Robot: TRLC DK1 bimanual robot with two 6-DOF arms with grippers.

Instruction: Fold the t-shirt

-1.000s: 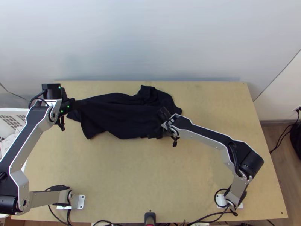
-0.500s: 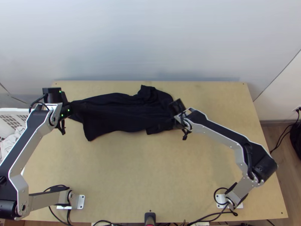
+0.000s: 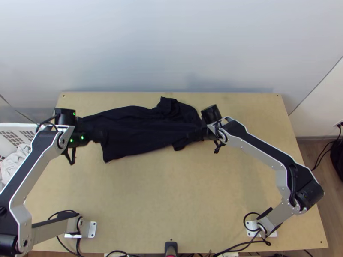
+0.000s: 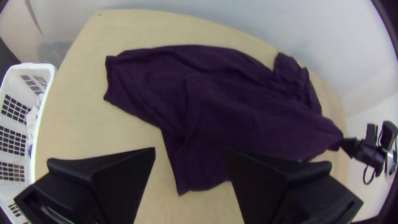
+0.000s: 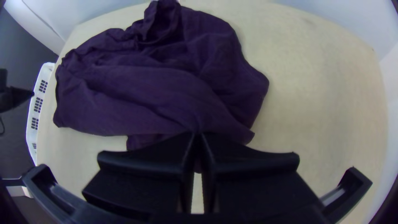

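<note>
Has a dark t-shirt (image 3: 141,126) lying rumpled across the upper left and centre of the light wooden table (image 3: 171,197). At upper left, holds the left claw (image 3: 100,135) over the t-shirt, with its fingers well apart. Just right of centre, has the right claw (image 3: 194,135) clamped on the t-shirt's lower right edge. Includes a white basket (image 3: 19,126) at far left.

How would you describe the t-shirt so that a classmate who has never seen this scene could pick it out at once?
Start at the light wooden table. On its far half lies a rumpled dark t-shirt, part of it pinched in the right gripper. Its dark colour sets it apart from the pale cloth in the white basket.
</note>
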